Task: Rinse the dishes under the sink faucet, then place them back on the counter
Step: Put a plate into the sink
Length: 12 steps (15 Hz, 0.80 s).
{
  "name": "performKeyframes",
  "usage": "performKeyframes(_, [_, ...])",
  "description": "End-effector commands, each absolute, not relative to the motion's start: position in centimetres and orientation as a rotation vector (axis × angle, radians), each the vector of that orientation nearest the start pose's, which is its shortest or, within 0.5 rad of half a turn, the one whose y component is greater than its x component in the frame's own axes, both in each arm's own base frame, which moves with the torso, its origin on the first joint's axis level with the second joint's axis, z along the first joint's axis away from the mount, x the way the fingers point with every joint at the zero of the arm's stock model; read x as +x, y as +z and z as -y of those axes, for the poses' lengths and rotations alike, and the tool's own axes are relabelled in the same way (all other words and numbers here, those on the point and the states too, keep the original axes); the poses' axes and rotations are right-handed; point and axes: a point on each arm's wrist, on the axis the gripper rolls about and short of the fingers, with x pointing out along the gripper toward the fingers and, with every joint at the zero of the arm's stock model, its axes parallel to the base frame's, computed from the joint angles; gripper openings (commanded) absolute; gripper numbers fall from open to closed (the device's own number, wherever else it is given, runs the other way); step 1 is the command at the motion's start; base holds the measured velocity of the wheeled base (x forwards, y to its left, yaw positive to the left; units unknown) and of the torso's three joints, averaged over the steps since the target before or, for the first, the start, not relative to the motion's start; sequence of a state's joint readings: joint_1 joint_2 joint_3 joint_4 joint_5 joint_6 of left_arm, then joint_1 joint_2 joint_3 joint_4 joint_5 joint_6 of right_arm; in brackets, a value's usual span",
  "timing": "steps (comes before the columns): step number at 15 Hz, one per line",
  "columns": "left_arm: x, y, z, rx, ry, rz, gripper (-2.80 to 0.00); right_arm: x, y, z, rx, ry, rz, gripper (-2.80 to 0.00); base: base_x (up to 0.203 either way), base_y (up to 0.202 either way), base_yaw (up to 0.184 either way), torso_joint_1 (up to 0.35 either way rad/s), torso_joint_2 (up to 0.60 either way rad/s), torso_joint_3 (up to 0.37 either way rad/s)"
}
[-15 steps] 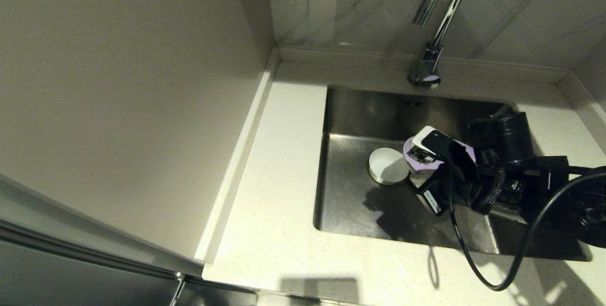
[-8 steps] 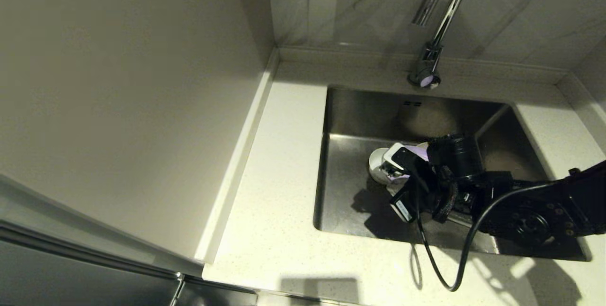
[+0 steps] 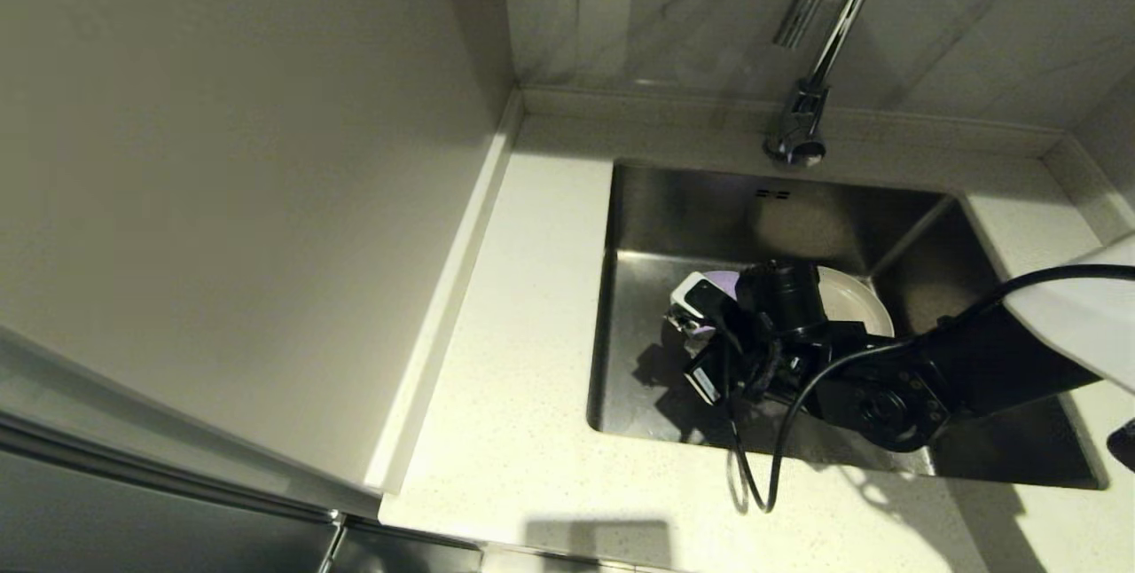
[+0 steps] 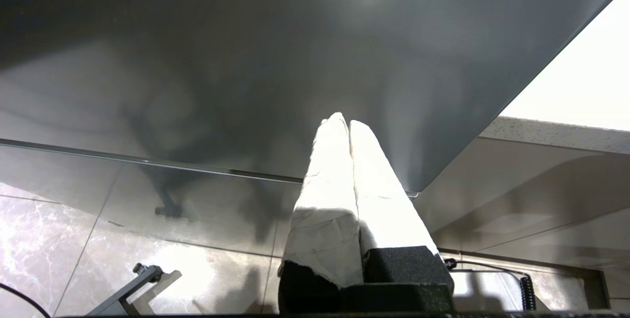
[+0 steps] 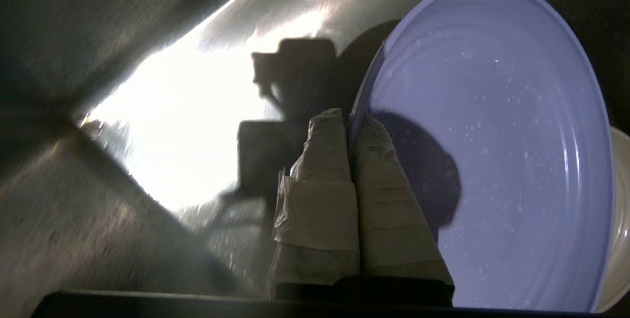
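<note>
- Counter (image 3: 523,333), left of the sink (image 3: 647,360): bare landing area.
- Right gripper (image 5: 352,126), inside the sink: clamped on the lavender plate (image 5: 497,150) rim, plate tilted on edge.
- Risk: the narrow rim pinch on a wet plate could slip, or strike the sink wall while being lowered.
- Beige plate (image 3: 856,298) lies behind the wrist; faucet (image 3: 811,67) overhangs.
- Left gripper (image 4: 348,123): closed, empty, parked below the counter.

A home kitchen: steel sink (image 3: 674,218) in speckled stone counter (image 3: 523,360), chrome gooseneck faucet (image 3: 811,85), marbled wall tiles (image 3: 674,14).
</note>
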State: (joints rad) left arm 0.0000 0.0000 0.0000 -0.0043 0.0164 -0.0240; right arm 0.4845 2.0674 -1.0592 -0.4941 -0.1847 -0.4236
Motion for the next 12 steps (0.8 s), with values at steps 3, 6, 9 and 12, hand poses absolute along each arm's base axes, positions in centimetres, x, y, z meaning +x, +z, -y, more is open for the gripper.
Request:
performKeyframes(3, [-2.3,7.6,0.0,-0.025,0.017,0.006,-2.80,36.8,8.9,-18.5,-0.571,0.377,-0.384,-2.80,0.000,0.000,0.000,0.000,0.00,0.000])
performKeyframes(6, [-2.3,7.6,0.0,-0.025,0.017,0.006,-2.80,37.8,8.3,-18.4,-0.565,0.360,-0.368,-2.80,0.000,0.000,0.000,0.000,0.00,0.000])
performKeyframes(9, [-2.3,7.6,0.0,-0.025,0.017,0.006,-2.80,39.5,8.2,-18.4,-0.560,0.312,-0.347,-2.80,0.000,0.000,0.000,0.000,0.00,0.000])
performKeyframes(12, [-2.3,7.6,0.0,-0.025,0.017,0.006,-2.80,40.8,8.2,-18.2,-0.555,0.286,-0.330,-2.80,0.000,0.000,0.000,0.000,0.00,0.000])
